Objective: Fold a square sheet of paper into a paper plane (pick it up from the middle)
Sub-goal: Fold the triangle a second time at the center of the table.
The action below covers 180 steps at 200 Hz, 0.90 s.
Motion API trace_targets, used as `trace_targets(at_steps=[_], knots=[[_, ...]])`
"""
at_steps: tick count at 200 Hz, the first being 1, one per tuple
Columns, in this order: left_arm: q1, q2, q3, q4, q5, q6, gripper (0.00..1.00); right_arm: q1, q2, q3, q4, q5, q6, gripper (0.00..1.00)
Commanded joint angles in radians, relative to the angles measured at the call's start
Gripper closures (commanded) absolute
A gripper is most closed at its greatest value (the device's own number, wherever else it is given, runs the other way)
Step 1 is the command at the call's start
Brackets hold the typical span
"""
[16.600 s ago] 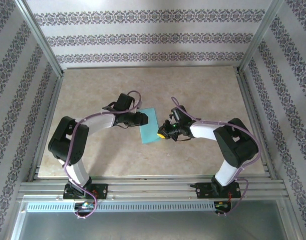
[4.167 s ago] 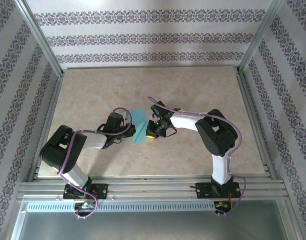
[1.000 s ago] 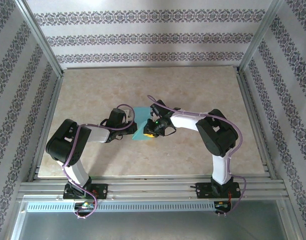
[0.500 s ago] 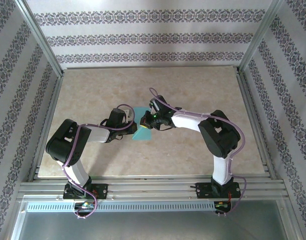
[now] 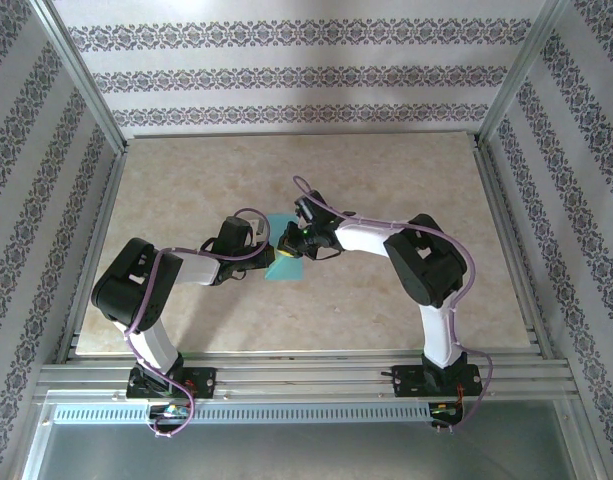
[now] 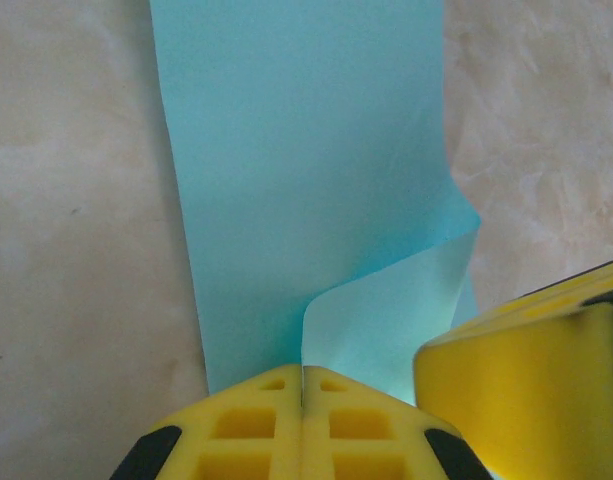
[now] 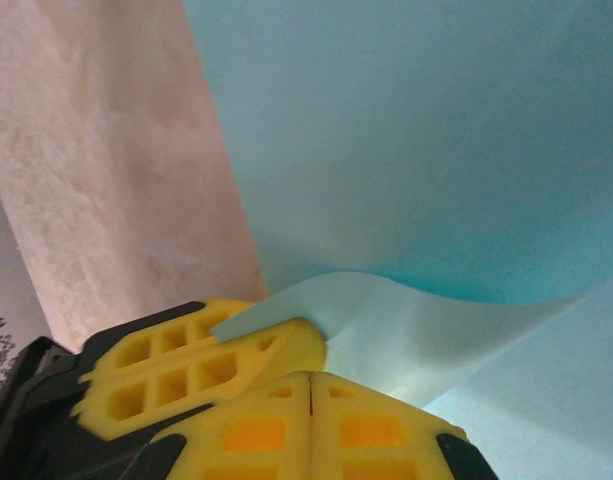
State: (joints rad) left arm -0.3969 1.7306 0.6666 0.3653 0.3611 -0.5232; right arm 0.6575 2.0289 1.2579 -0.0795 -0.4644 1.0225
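Clamping one curled flap side by side, your left gripper (image 6: 303,388) and right gripper (image 7: 311,388) have the square sheet of paper (image 6: 296,150) stretching ahead.

1 square sheet of paper (image 6: 306,180), 2 grippers, left gripper (image 6: 302,385) and right gripper (image 7: 311,385), 1 marbled table (image 5: 406,190)

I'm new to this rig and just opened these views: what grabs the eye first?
The turquoise sheet lies mid-table, one edge curled up off the surface. The yellow-fingered left gripper and right gripper are each shut on that lifted flap, side by side.
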Motion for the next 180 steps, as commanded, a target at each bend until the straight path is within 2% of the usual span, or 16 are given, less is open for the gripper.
trace_targets(at_steps=[1,180], knots=[[0.014,0.009,-0.009,-0.073,-0.032,-0.001,0.97,0.008,0.021,0.006,-0.021,-0.006,-0.001,0.96],[0.013,0.004,-0.004,-0.083,-0.034,0.002,0.97,-0.009,0.074,-0.026,-0.020,-0.004,-0.014,0.96]])
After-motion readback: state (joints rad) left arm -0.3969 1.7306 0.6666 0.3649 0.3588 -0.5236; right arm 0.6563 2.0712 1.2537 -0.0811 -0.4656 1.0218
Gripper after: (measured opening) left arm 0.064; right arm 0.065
